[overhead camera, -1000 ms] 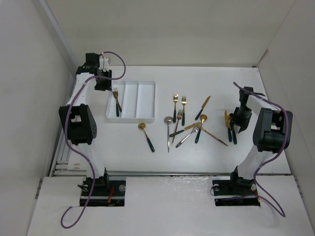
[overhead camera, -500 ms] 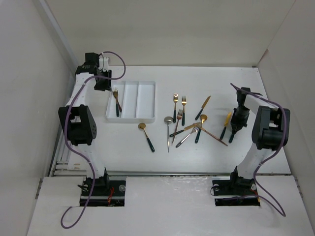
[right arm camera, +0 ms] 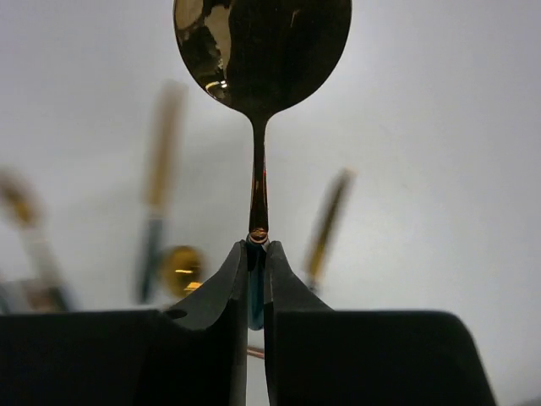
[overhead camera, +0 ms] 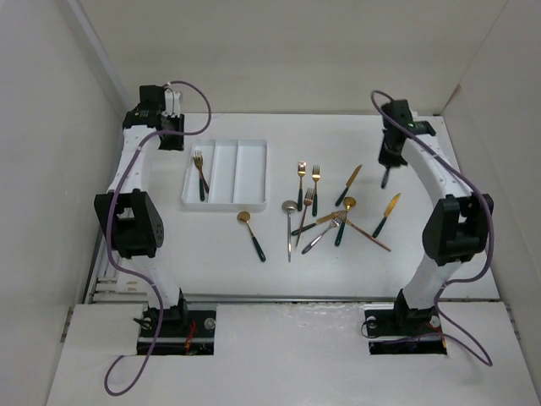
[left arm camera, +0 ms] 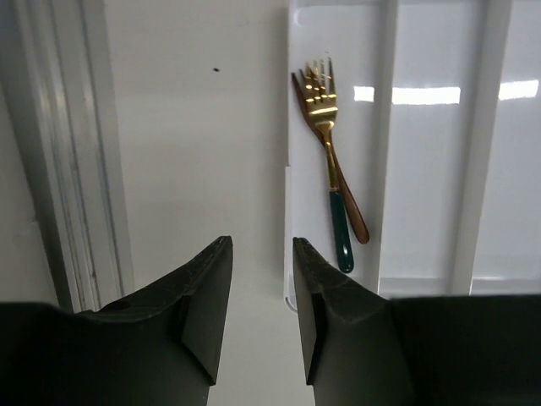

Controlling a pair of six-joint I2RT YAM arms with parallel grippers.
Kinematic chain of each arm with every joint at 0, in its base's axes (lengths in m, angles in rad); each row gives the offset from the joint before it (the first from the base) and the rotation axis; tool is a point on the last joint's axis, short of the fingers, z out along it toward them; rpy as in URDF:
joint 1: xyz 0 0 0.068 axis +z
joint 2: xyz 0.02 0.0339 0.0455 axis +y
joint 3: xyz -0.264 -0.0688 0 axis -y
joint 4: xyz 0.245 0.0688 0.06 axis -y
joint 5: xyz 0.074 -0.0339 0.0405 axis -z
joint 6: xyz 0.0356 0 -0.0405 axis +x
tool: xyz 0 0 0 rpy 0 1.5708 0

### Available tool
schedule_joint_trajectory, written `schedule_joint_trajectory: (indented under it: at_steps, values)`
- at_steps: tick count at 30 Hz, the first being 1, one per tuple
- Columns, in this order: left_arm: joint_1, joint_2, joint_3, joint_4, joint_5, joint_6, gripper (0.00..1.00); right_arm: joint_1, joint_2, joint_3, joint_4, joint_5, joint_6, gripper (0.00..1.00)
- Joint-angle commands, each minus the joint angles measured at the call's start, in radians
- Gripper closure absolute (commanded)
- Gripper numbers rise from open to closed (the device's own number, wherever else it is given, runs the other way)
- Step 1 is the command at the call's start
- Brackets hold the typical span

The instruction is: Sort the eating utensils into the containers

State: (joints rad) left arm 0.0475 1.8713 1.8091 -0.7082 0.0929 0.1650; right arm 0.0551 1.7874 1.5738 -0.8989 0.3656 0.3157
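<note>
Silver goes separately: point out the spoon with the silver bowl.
The silver spoon, just right of the lone gold spoon; every other spoon bowl is gold.

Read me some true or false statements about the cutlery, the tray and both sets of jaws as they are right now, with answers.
1. The right jaws are shut on the handle of a gold spoon. True.
2. All three compartments of the white tray hold utensils. False: only one gold fork shows in it, in the compartment nearest the left arm.
3. The left jaws grip that fork. False: they stand apart with nothing between them, over the table beside the tray.
4. A gold-bladed knife lies on the table to the right of the crossed utensils. True.
</note>
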Motion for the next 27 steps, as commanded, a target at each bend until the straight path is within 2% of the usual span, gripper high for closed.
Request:
schedule_joint_trajectory:
  at_steps: [1,4,6,8,13,19,21,27]
  values:
    - [0.014,-0.106,0.032,0.013,-0.161,-0.068,0.68,0.223,-0.051,0.203,0.05,-0.008,0.046,1.0]
    - [0.049,-0.127,0.056,0.004,-0.252,-0.163,0.72,0.348,0.007,0.268,0.194,-0.144,0.106,1.0]
    - [0.081,-0.152,0.056,0.004,-0.191,-0.163,0.72,0.408,0.052,0.288,0.346,-0.204,0.128,1.0]
    - [0.126,-0.198,0.013,0.021,-0.098,-0.174,0.64,0.49,0.088,0.319,0.454,-0.29,0.137,1.0]
    - [0.135,-0.279,-0.086,0.085,-0.059,-0.165,0.62,0.607,0.278,0.431,0.749,-0.419,0.251,1.0]
    - [0.135,-0.29,-0.151,0.096,-0.024,-0.165,0.61,0.672,0.581,0.762,0.765,-0.504,0.356,1.0]
    - [0.135,-0.299,-0.16,0.096,-0.015,-0.165,0.61,0.687,0.658,0.796,0.765,-0.495,0.368,1.0]
    - [0.135,-0.32,-0.205,0.125,-0.005,-0.165,0.61,0.706,0.724,0.772,0.765,-0.462,0.368,1.0]
